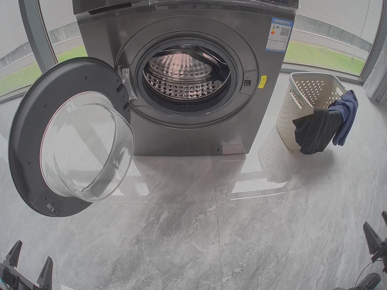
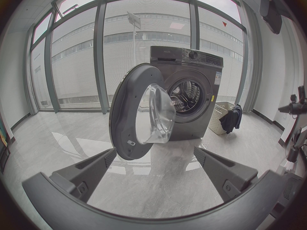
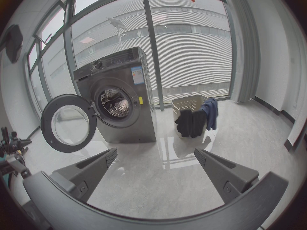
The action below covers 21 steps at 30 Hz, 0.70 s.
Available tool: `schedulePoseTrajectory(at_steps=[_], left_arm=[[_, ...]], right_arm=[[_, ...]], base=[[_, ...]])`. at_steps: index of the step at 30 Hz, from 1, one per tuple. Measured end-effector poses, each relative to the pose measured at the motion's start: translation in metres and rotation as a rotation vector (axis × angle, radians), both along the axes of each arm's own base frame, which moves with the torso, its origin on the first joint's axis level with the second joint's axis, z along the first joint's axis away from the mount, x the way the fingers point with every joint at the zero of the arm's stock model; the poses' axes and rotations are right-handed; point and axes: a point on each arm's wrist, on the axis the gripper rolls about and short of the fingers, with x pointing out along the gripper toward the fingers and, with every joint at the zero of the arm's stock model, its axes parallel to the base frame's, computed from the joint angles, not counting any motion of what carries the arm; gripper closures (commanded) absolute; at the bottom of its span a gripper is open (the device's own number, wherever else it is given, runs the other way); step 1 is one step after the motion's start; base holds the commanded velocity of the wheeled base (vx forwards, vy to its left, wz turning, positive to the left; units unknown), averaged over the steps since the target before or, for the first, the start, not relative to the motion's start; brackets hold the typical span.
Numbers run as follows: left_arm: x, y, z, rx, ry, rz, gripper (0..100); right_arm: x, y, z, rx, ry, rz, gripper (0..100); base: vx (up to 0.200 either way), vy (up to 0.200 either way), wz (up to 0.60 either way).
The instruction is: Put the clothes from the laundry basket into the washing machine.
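Observation:
A grey washing machine (image 1: 185, 73) stands ahead with its round door (image 1: 68, 137) swung wide to the left and its steel drum (image 1: 183, 75) bare. To its right sits a white laundry basket (image 1: 300, 101) with a black garment (image 1: 316, 129) and a blue garment (image 1: 346, 113) draped over its front rim. My left gripper (image 1: 30, 260) is low at the near left, open and holding nothing. My right gripper (image 1: 381, 230) is low at the near right, also open and holding nothing. Both are far from basket (image 3: 188, 104) and machine (image 2: 188, 93).
Glossy grey marble floor (image 1: 209, 230) stretches between me and the machine. Tall windows (image 1: 322, 29) run behind the machine and basket. The open door juts out over the floor on the left side. A curtain (image 1: 377, 81) hangs at the far right.

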Motion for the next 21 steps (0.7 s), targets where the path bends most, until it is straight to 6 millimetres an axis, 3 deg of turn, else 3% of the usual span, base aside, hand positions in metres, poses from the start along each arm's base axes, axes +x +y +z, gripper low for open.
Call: schedulePoseTrajectory(at_steps=[5, 10, 14, 21], left_arm=[[0.000, 0.000, 0.000, 0.000, 0.000, 0.002, 0], [0.000, 0.000, 0.000, -0.002, 0.001, 0.003, 0], [0.000, 0.000, 0.000, -0.004, 0.001, 0.005, 0], [0.000, 0.000, 0.000, -0.006, 0.000, 0.005, 0]], right_arm=[[-0.019, 0.000, -0.030, -0.019, -0.027, -0.026, 0], [-0.025, 0.002, -0.037, -0.037, -0.070, 0.011, 0], [-0.027, 0.000, -0.047, -0.066, -0.016, -0.061, 0], [-0.028, 0.001, -0.047, -0.097, -0.037, -0.045, 0]], base=[[0.000, -0.040, 0.00], [0.000, -0.200, 0.00], [0.000, -0.200, 0.00], [0.000, -0.200, 0.00]])
